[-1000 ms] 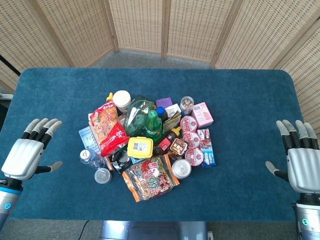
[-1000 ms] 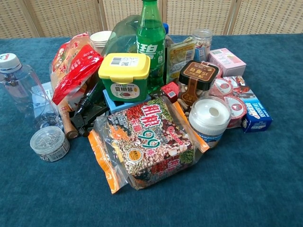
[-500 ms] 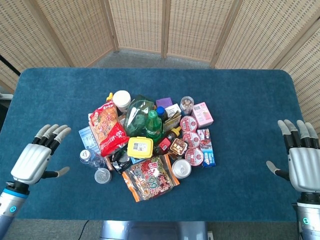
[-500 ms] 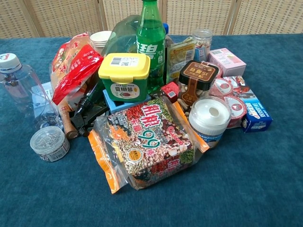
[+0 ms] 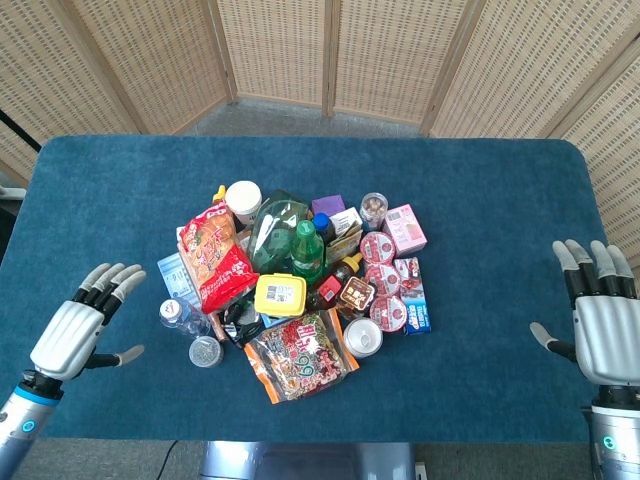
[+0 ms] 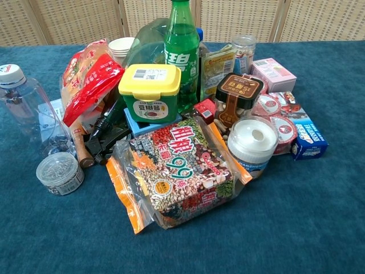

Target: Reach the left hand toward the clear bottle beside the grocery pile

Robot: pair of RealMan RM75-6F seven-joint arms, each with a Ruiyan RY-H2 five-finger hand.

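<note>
The clear bottle [image 5: 177, 314] with a white cap stands at the left edge of the grocery pile; in the chest view the clear bottle [image 6: 29, 114] rises at the far left. My left hand [image 5: 78, 326] hovers open, fingers spread, to the left of the bottle and apart from it by roughly a hand's width. At the table's right edge my right hand [image 5: 602, 320] is open with its fingers pointing away. Neither hand shows in the chest view.
Beside the bottle lie a small clear round tub [image 5: 205, 352] and a red snack bag [image 5: 216, 257]. A green soda bottle [image 6: 181, 54], yellow-lidded box [image 6: 150, 91], bean packet [image 6: 179, 171] and pink boxes [image 5: 405, 229] fill the pile on the blue table [image 5: 480, 190].
My left hand has moved rightward and slightly down in the head view, moving toward the clear bottle. The right hand and the groceries have stayed put.
</note>
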